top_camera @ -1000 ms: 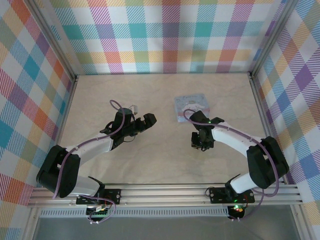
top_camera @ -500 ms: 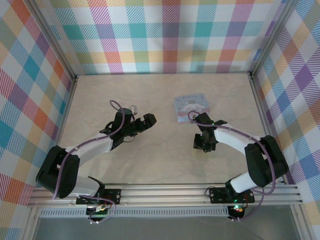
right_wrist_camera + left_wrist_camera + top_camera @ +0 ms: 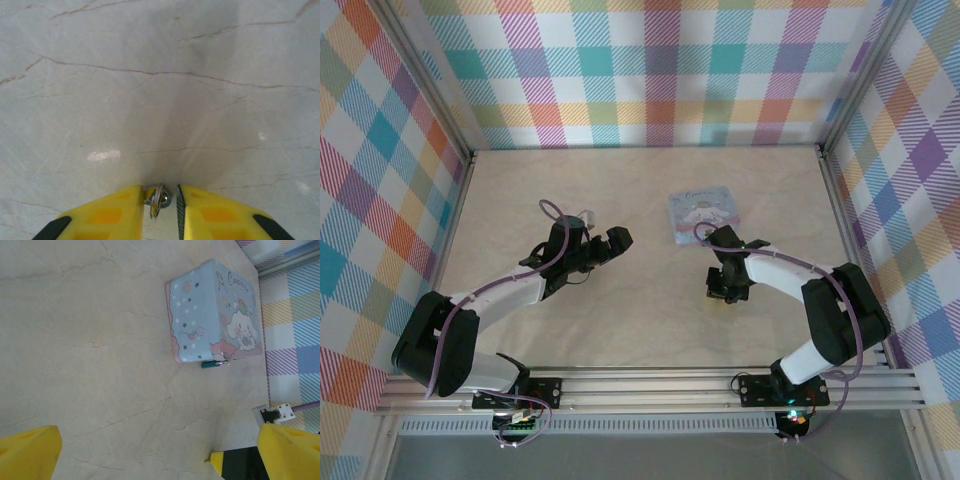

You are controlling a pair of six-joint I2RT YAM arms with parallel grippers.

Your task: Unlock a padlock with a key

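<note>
With right fingers (image 3: 110, 212) closing around a small silvery metal key ring (image 3: 158, 199), left fingers (image 3: 27, 450) spread wide; yet to reach and open tiny blue-bodied padlock (image 3: 211, 364).

Bright even light, soft shadow on table (image 3: 200, 60) (right wrist), slightly hazy

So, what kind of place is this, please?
Probably a small enclosed robot test cell: checked cloth walls, a marble-look tabletop, and a left arm and right arm bolted to an aluminium rail at its near edge.
</note>
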